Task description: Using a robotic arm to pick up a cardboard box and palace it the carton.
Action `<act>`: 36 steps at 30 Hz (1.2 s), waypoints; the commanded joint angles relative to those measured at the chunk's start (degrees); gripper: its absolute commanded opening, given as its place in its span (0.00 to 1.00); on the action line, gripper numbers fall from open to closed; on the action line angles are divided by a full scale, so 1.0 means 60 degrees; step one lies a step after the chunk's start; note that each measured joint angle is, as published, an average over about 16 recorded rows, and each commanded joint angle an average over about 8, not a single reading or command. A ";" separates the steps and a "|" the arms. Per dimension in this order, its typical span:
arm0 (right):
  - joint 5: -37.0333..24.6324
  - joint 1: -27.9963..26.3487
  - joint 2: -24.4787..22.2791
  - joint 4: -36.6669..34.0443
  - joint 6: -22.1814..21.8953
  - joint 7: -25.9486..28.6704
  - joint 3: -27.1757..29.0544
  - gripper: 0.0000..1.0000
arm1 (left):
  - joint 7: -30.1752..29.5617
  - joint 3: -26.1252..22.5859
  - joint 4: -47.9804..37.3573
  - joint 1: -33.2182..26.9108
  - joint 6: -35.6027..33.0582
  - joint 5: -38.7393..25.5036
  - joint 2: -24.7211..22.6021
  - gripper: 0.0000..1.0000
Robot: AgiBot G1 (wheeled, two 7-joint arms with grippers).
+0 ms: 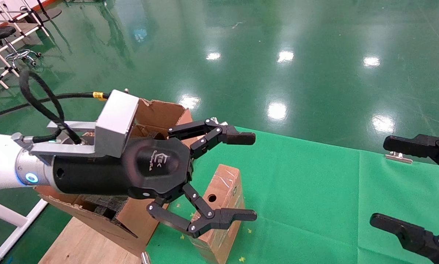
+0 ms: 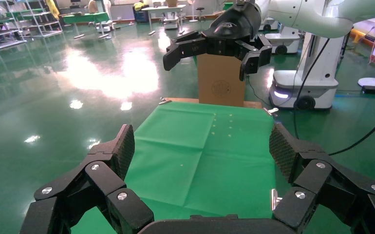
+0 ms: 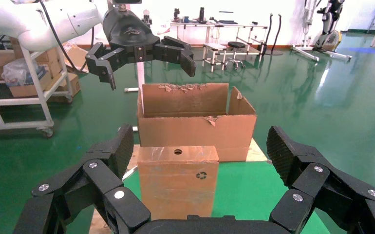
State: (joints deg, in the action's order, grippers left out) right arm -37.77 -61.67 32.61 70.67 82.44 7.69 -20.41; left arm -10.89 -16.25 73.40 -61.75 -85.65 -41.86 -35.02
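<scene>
Left gripper (image 1: 223,178), black linkage fingers on a white arm with silver wrist and blue light ring, sits centre-left of the head frame, jaws spread wide, nothing between them. It hangs above the cardboard box (image 1: 222,205), not touching. The box, taped and shiny with a round hole in its upper face, stands on the green cloth (image 1: 315,190) at lower centre. The carton (image 1: 160,113), torn-edged with flaps upright, stands just behind and left of the box, partly hidden by the arm. Right gripper (image 1: 417,190) at the right frame edge, fingers apart, empty, well clear of both.
</scene>
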 commanded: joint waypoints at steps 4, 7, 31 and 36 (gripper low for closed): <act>0.0000 0.0000 0.0000 0.0000 0.0000 0.0000 0.0000 1.00 | 0.0000 0.0000 0.0000 0.0000 0.0000 0.0000 0.0000 1.00; 0.0000 0.0000 0.0000 0.0000 0.0000 0.0000 0.0000 1.00 | 0.0000 0.0000 0.0000 0.0000 0.0000 0.0000 0.0000 1.00; 0.0000 0.0000 0.0000 0.0000 0.0000 0.0000 0.0000 0.00 | -0.1117 -0.0468 0.0255 -0.0609 0.0169 -0.0951 0.0329 1.00; 0.0000 0.0000 0.0000 0.0000 0.0000 0.0000 0.0000 0.00 | -0.2675 -0.1117 0.0529 -0.1527 0.0221 -0.2201 0.0493 1.00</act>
State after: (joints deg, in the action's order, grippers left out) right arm -37.77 -61.67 32.61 70.66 82.44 7.69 -20.41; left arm -26.56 -22.69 76.24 -70.49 -84.64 -54.35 -32.30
